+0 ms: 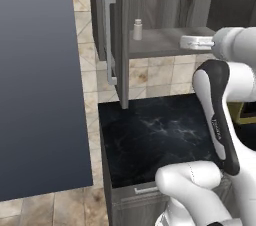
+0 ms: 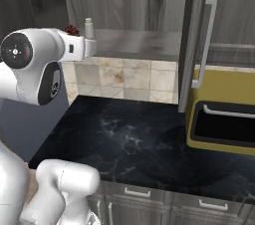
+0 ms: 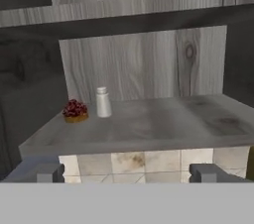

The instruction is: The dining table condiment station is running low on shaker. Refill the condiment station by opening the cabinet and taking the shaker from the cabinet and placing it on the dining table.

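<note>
The cabinet (image 1: 165,0) stands open, its door (image 1: 122,40) swung out to the left with a long silver handle (image 1: 109,40). The small pale shaker (image 1: 137,29) (image 2: 89,27) (image 3: 103,102) stands upright on the cabinet's lower shelf (image 3: 163,124), towards its left back. My gripper (image 3: 129,173) is open with nothing between its fingertips (image 3: 47,172). It sits level with the shelf's front edge, in front of the shaker, to its right and apart from it. The dining table is out of view.
A small red-topped tart (image 3: 75,111) sits just left of the shaker. Below the cabinet lies a black marble counter (image 1: 155,135) with grey drawers. A yellow appliance (image 2: 224,119) stands at its right end under the other open door (image 2: 195,35). A tall dark panel (image 1: 35,85) is on the left.
</note>
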